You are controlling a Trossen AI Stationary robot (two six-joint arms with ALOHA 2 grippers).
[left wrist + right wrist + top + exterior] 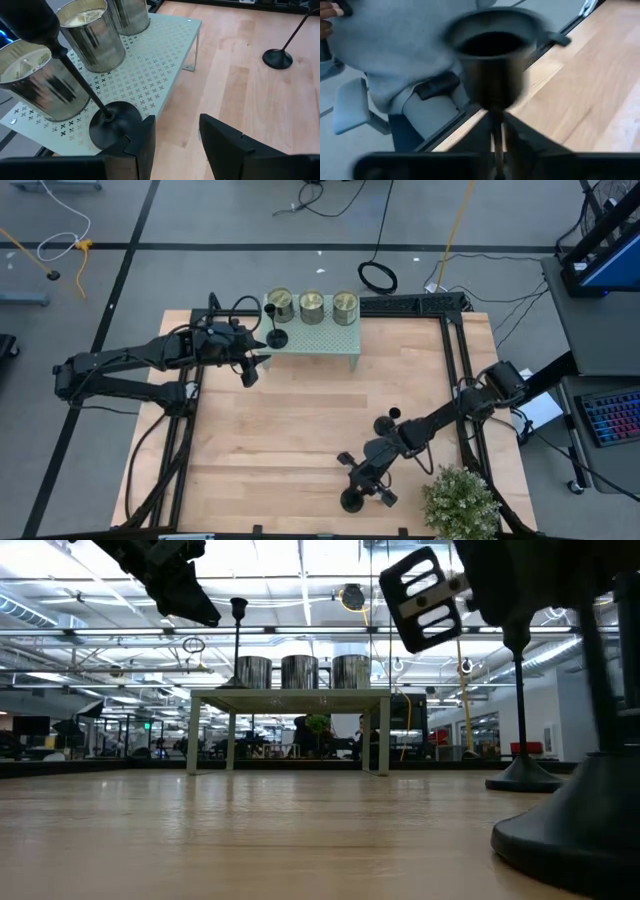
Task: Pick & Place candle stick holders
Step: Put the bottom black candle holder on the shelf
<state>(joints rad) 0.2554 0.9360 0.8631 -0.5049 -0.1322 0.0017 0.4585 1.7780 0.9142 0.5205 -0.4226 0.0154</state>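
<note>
Three black candle stick holders show. One stands by its disc base (114, 127) on the pale green perforated shelf (325, 340), near its left front edge, in front of three metal tins (312, 306). My left gripper (175, 142) is open just near and left of it (250, 368). A second holder (384, 425) stands free on the wooden table. My right gripper (365, 478) is shut on the third holder (352, 500) near the table's near edge. My right gripper pinches the third holder's thin stem (495, 131) between its two fingers, a little below the cup (492, 45). The fingers come about level, across the stem. The holder stands upright; its disc base (590, 835) looks to be on the table.
A potted plant (460, 502) stands at the table's near right corner. A person in grey sits beyond the table's near edge (405, 60). Bare wood (280, 430) lies between the shelf and the right gripper.
</note>
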